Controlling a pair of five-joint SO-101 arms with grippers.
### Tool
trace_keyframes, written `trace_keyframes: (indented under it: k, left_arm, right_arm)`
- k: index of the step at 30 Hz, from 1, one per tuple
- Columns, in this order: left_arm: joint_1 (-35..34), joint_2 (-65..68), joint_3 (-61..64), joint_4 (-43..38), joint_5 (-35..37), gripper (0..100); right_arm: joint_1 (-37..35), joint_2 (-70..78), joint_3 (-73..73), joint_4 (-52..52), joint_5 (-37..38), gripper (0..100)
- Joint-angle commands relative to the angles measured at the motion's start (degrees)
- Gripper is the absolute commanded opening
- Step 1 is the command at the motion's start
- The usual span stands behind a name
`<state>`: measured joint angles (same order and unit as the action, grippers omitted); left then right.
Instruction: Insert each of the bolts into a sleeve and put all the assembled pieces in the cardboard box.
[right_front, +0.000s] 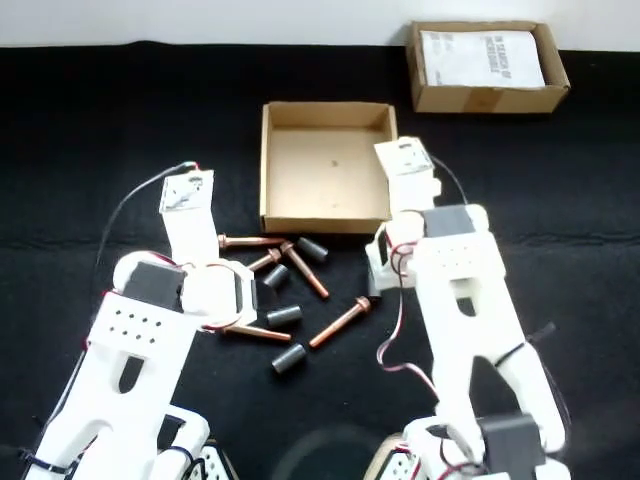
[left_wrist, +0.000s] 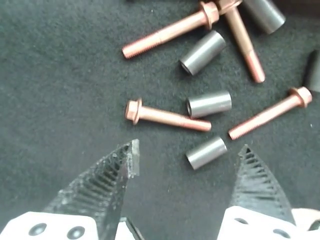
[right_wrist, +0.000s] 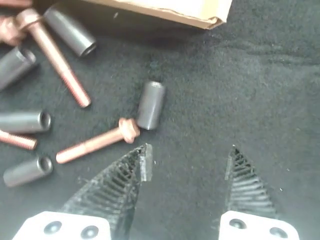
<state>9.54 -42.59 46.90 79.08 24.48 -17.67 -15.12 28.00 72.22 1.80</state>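
- The cardboard box (right_front: 325, 222) is sitting open in the upper centre of the high view on the black table (right_front: 90, 130), with its brown floor showing.
- The copper-coloured bolts (right_front: 340, 323) and dark grey sleeves (right_front: 284, 316) are lying loose in the middle of the high view, just below the box and between the two arms. Every one that can be made out is lying separate, with two bolts crossing near their heads.
- The left arm (right_front: 130, 350) is taking up the lower left of the high view. The right arm (right_front: 465, 300) is running up the lower right, towards the box's lower right corner.
- The left gripper (left_wrist: 189, 148) is hovering over the pile with its jaws spread wide and gripping nothing.
- One short sleeve (left_wrist: 206, 152) is lying on the cloth between the left gripper's fingertips. Just past it, a bolt (left_wrist: 167, 116) is lying beside another sleeve (left_wrist: 209, 103).
- The right gripper (right_wrist: 189, 149) is standing partly open and holding nothing, above bare cloth.
- A lone sleeve (right_wrist: 150, 105) is lying near one of the right gripper's fingertips, its end just beside the head of a bolt (right_wrist: 95, 142).
- A second box (right_front: 487, 98) with a printed sheet (right_front: 480, 57) in it is resting in the upper right corner of the high view, well apart from the parts.
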Motion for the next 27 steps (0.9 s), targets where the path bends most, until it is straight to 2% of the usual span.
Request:
trace_keyframes:
  k: [1, 12, 22, 27]
  left_arm:
    - [-0.4, 0.22, 1.27, -2.29, -0.35, 31]
    - [-1.1, 0.22, 5.58, -2.73, -0.09, 31]
    - [-3.3, 0.22, 6.46, -4.13, -0.09, 31]
    - [-3.3, 0.22, 7.96, -4.31, -0.35, 31]
  right_arm:
    - [0.57, 3.74, -2.51, -3.38, -3.78, 22.8]
    - [-0.04, 11.91, -2.51, -11.91, -18.73, 22.8]
    - [-11.74, 12.09, -1.89, -11.56, -19.16, 22.8]
    - [-12.62, 12.18, -1.89, -11.65, -19.16, 22.8]
